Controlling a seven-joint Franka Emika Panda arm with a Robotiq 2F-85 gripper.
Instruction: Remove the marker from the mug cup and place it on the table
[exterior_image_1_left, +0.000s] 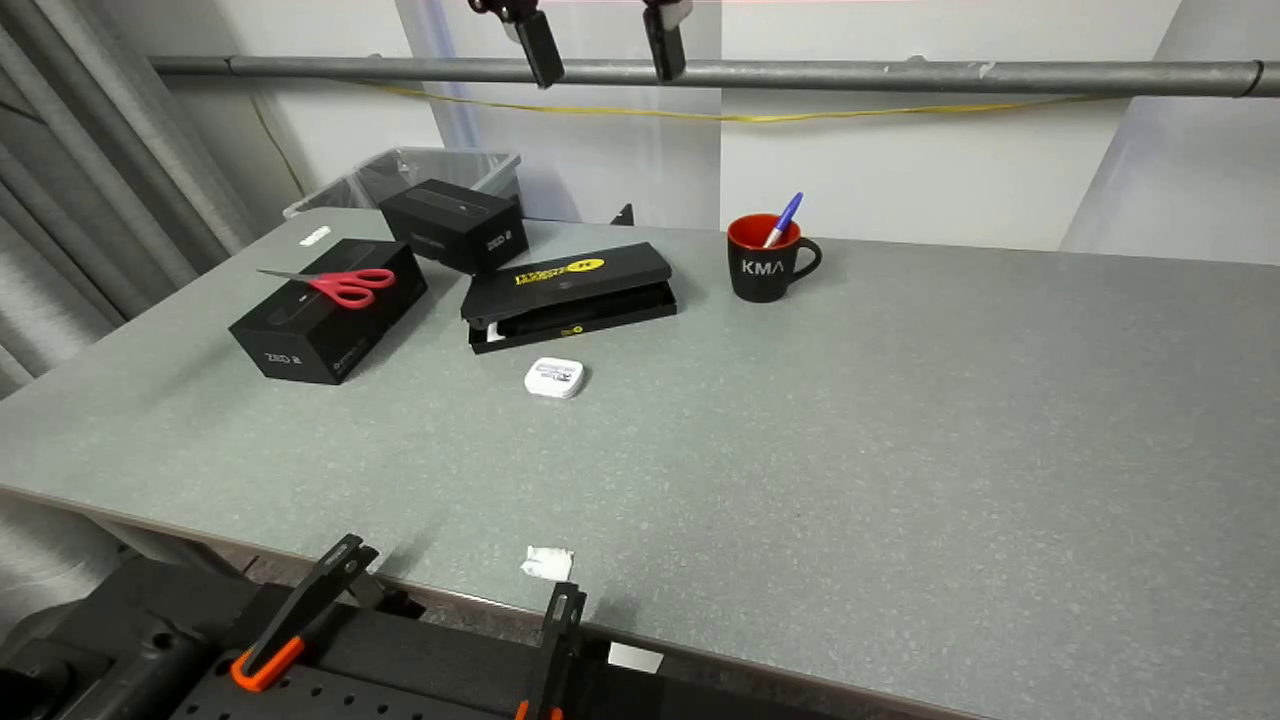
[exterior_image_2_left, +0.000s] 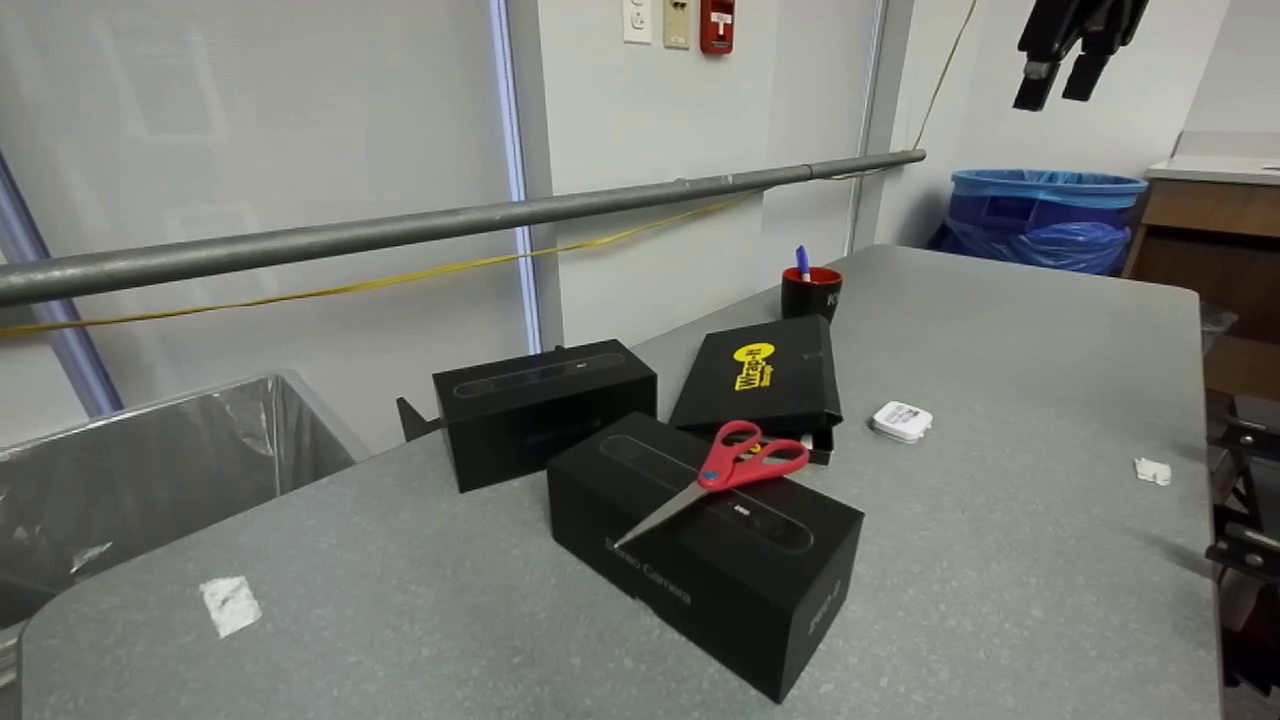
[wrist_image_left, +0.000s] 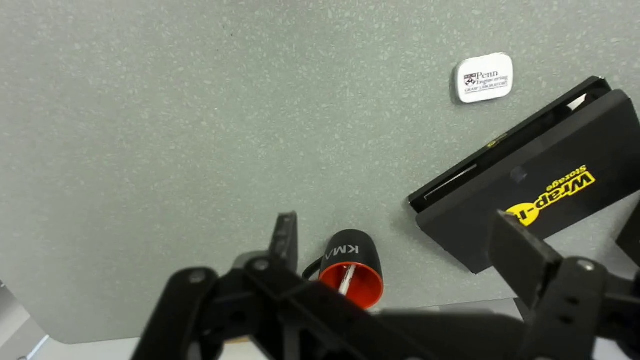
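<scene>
The mug cup (exterior_image_1_left: 762, 270) is black outside and red inside, with white KMA lettering and a side handle. It stands upright on the grey speckled table (exterior_image_1_left: 850, 450) near the wall edge, and also shows in an exterior view (exterior_image_2_left: 808, 298) and the wrist view (wrist_image_left: 352, 242). The marker (exterior_image_1_left: 785, 220) leans in the mug, its blue end above the rim. In the wrist view only part of the marker's white body (wrist_image_left: 347, 279) shows; a finger hides the rest. My gripper (exterior_image_1_left: 607, 72) is open and empty, high above the table; its fingers (wrist_image_left: 398, 230) are wide apart.
A black Wrap-It box (exterior_image_1_left: 570, 285) with a half-raised lid lies beside the mug. Two black ZED boxes (exterior_image_1_left: 455, 225) stand further along, with red-handled scissors (exterior_image_1_left: 350, 287) on the nearer one. A small white tin (exterior_image_1_left: 555, 377) lies in front. A metal rail (exterior_image_1_left: 850, 76) runs along the wall.
</scene>
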